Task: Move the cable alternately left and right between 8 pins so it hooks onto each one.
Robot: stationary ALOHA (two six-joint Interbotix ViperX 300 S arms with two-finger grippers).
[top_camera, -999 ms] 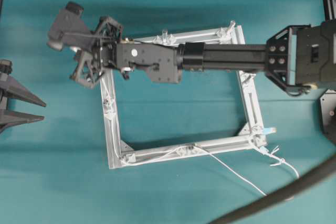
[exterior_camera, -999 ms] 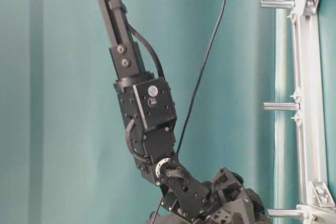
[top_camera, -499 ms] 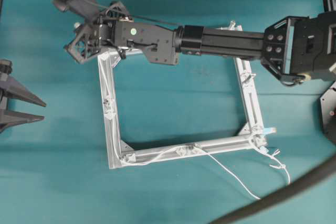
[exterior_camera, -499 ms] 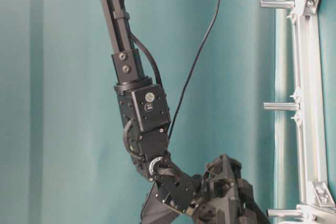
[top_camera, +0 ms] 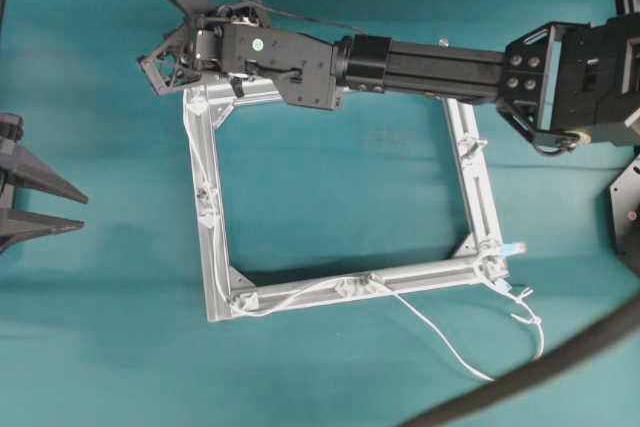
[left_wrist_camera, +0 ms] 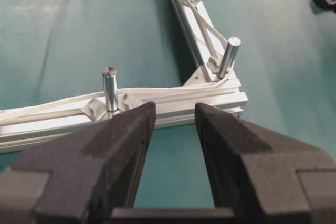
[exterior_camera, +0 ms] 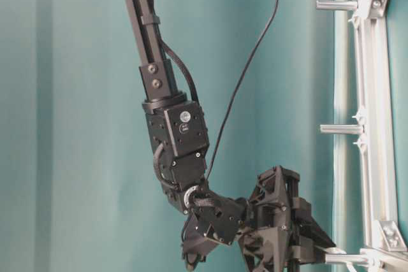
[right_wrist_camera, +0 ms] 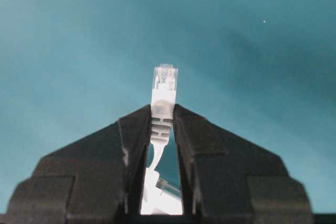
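The white cable [top_camera: 436,336] trails from the lower right, runs along the near bar of the square aluminium frame [top_camera: 478,197], rounds the corner pin [top_camera: 240,299] and goes up the left bar past another pin [top_camera: 205,194]. My right gripper [top_camera: 160,65] hangs over the frame's far left corner. In the right wrist view it [right_wrist_camera: 162,112] is shut on the cable's small white plug [right_wrist_camera: 164,90], which pokes out past the fingertips. My left gripper [left_wrist_camera: 175,111] is open, held well above the table to the left of the frame, with pins [left_wrist_camera: 109,85] and the cable [left_wrist_camera: 157,92] just ahead.
A thick dark hose [top_camera: 560,362] crosses the lower right corner. The right arm [top_camera: 430,67] spans the frame's far bar. In the table-level view, pins [exterior_camera: 338,129] stick up from the frame beside the right gripper [exterior_camera: 287,237]. Teal cloth [top_camera: 330,187] lies inside the frame.
My right gripper has carried the plug from outside the left bar away to the back, round past the far left corner. The loose cable at the lower right has been drawn in a little.
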